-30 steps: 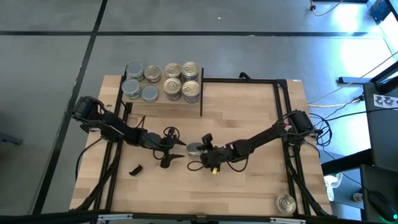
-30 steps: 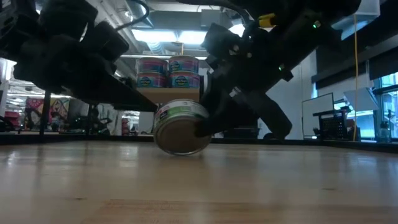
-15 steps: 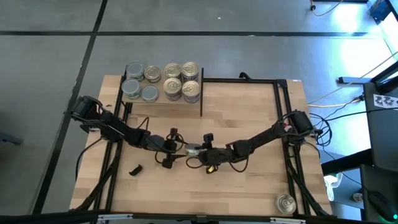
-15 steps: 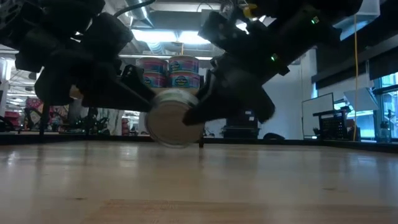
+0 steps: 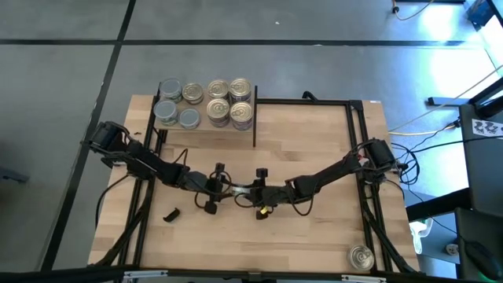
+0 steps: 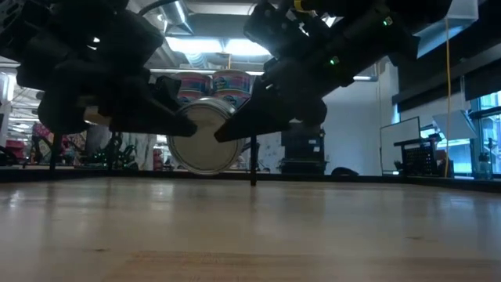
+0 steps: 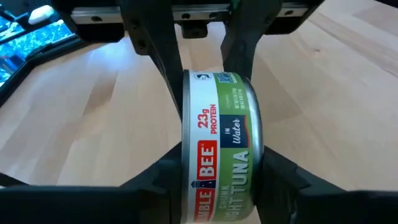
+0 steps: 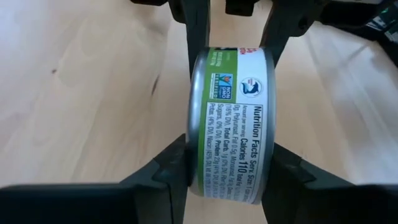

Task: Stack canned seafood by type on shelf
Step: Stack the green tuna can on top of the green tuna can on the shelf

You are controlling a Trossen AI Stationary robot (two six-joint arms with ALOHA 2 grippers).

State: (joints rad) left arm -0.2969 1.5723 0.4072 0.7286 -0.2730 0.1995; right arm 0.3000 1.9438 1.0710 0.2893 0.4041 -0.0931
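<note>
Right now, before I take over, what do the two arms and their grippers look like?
Both arms are dark, slim and jointed, with black cables looping alongside them. The left gripper and right gripper each have two flat black fingers on a black crossbar. The right arm carries a yellow mark near its wrist and small green lights.

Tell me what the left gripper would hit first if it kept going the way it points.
The left gripper already has the tuna tin between its fingers, lifted off the table. Straight beyond it is the right gripper, gripping the same tin from the opposite side. It would likely hit those fingers next.
</note>
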